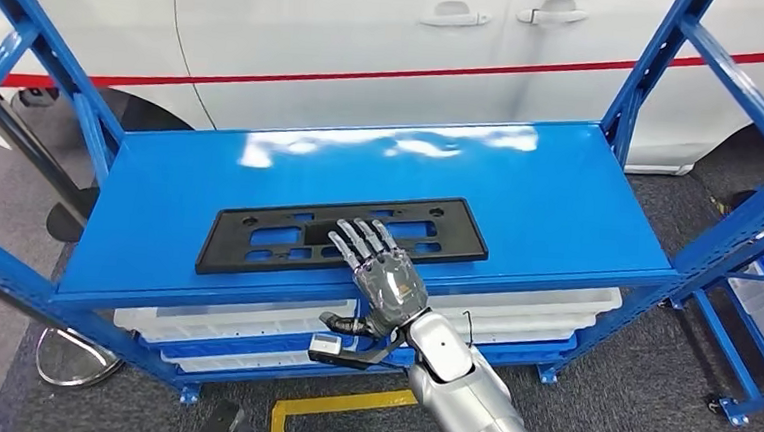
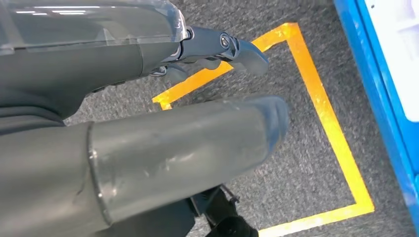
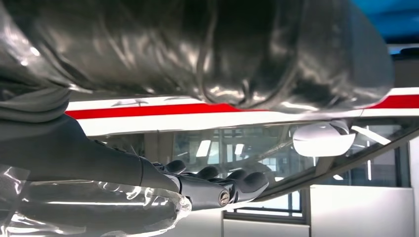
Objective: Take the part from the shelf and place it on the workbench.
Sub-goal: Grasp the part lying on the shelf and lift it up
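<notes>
**Black plastic part on the shelf, right hand over its front edge**

The part (image 1: 342, 234), a long flat black frame with cut-outs, lies on the blue shelf (image 1: 559, 197) near its front lip, and we have not lifted it yet. Behind stands a white car (image 1: 369, 35) with a red stripe. Our right hand (image 1: 380, 271) reaches in, fingers spread flat on the part's near edge, thumb hanging under the lip, gripping nothing so far.

To do this well, we judge the fingers should press and draw the frame towards the lip, so the thumb can come up beneath and pinch it; the frame looks thin and may flex.

Our left hand (image 2: 148, 103) hangs over yellow floor tape (image 2: 326, 113), holding nothing, fingers loosely apart.

We read no writing or brand anywhere.
</notes>
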